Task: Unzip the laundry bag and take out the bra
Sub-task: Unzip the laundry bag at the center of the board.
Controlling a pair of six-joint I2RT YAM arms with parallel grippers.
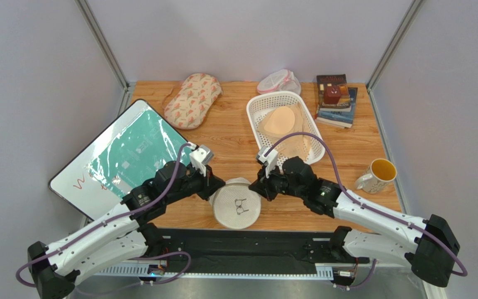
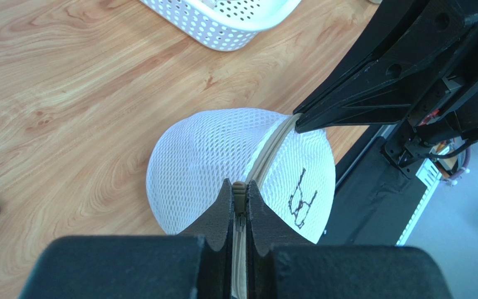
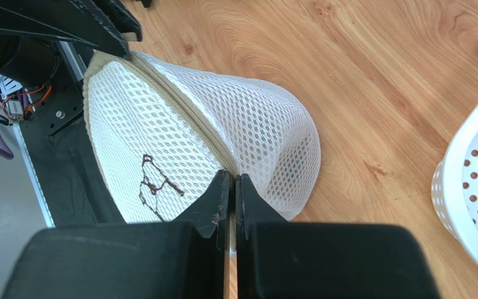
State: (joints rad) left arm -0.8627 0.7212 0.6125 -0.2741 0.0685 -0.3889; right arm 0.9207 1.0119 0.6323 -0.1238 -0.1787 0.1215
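The laundry bag [image 1: 237,204], a round cream-white mesh dome with a small black bra icon, is held up over the table's near edge between both arms. Its zip runs across the top, closed along the length I can see. My left gripper [image 2: 239,187] is shut on the tan zip pull [image 2: 239,194] at the bag's [image 2: 210,156] left side. My right gripper [image 3: 233,177] is shut on the zip seam at the opposite rim of the bag [image 3: 248,124]. From above, the left gripper [image 1: 215,185] and right gripper [image 1: 258,187] flank the bag. The bra is visible in the basket.
A white perforated basket [image 1: 251,106] behind the bag holds a peach bra [image 1: 279,121]. An oval orange-patterned bag [image 1: 193,99], a small pink-trimmed mesh bag [image 1: 277,81], stacked books [image 1: 335,99], a mug [image 1: 377,175] and a whiteboard [image 1: 123,159] ring the table.
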